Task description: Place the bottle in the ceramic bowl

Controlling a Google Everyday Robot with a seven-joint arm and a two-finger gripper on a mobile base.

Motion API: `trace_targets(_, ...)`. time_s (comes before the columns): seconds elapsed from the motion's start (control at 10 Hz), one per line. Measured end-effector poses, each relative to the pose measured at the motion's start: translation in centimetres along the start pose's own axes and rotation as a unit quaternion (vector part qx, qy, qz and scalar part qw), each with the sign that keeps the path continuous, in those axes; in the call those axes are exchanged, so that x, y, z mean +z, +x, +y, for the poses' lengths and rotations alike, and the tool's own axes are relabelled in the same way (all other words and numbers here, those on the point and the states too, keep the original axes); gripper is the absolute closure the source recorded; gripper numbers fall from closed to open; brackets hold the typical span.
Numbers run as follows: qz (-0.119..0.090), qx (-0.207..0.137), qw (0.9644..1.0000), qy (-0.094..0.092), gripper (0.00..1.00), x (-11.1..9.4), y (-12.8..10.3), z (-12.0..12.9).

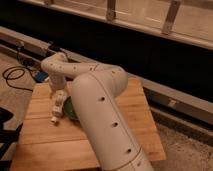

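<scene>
The green ceramic bowl [70, 108] sits on the left part of the wooden table, mostly hidden behind my white arm. My gripper [58, 104] hangs at the bowl's left rim, pointing down. A slim white bottle [54, 115] sticks out below it, tilted, with its pale cap end low near the table top just left of the bowl. The gripper looks open at the bottle's upper end. The bowl's inside is largely hidden.
The wooden table [125, 120] stretches to the right and towards the front. Its left edge [30, 107] is close to the gripper. Black cables and a blue object [41, 76] lie on the floor at the back left. A dark wall with a railing runs behind.
</scene>
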Motion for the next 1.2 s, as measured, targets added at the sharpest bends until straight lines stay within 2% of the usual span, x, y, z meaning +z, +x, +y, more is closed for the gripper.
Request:
trace_targets(0.3,0.03,-0.005,0.9994,-0.014,0.35,2.5,0.3,0.1)
trace_targets(0.5,0.041,-0.013,0.9989,-0.021,0.35,3.2,0.2,0.6)
trace_targets(0.8,0.044,-0.025,0.9984,-0.025,0.37,3.3,0.2,1.5)
trace_targets(1.2,0.046,-0.042,0.9974,-0.037,0.74,3.3,0.4,2.2)
